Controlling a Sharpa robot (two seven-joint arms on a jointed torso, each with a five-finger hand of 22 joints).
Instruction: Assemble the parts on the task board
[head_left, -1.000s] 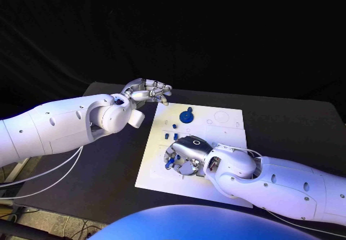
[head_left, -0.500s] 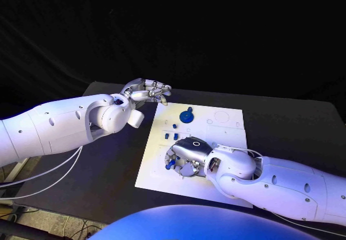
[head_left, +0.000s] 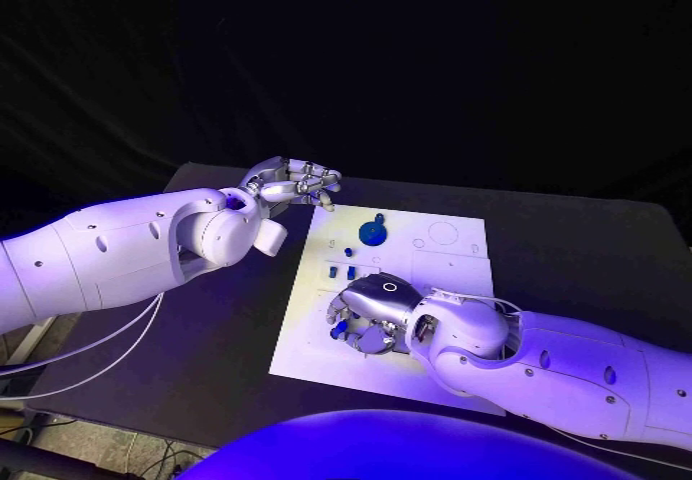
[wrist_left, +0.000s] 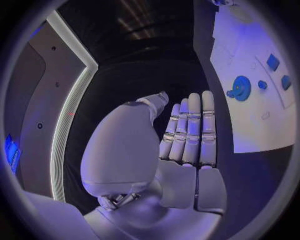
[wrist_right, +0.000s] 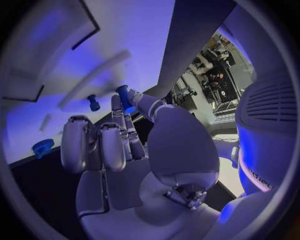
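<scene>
A: Head view first: the right hand (head_left: 372, 312) lies knuckles-up over the near part of the task board (head_left: 447, 262), so what its fingers cover is hidden. A bit of blue shows at its fingertip side.

B: The right wrist view settles that. The thumb and a finger pinch a small blue peg (wrist_right: 124, 97), smooth and cylindrical, the rest of the fingers curled in beside it. Past the fingertips a second blue peg (wrist_right: 93, 102) stands on the board, and a ribbed blue knob (wrist_right: 42, 147) sits off to the hand's side.

A: And the left hand (head_left: 294, 183)?

B: Off the board's far corner, fingers curled, nothing visible in them. From its own wrist the fingers (wrist_left: 189, 131) lie straight and pressed together, and the round blue disc (wrist_left: 241, 87) rests on the glossy white board beyond them, well apart.
</scene>
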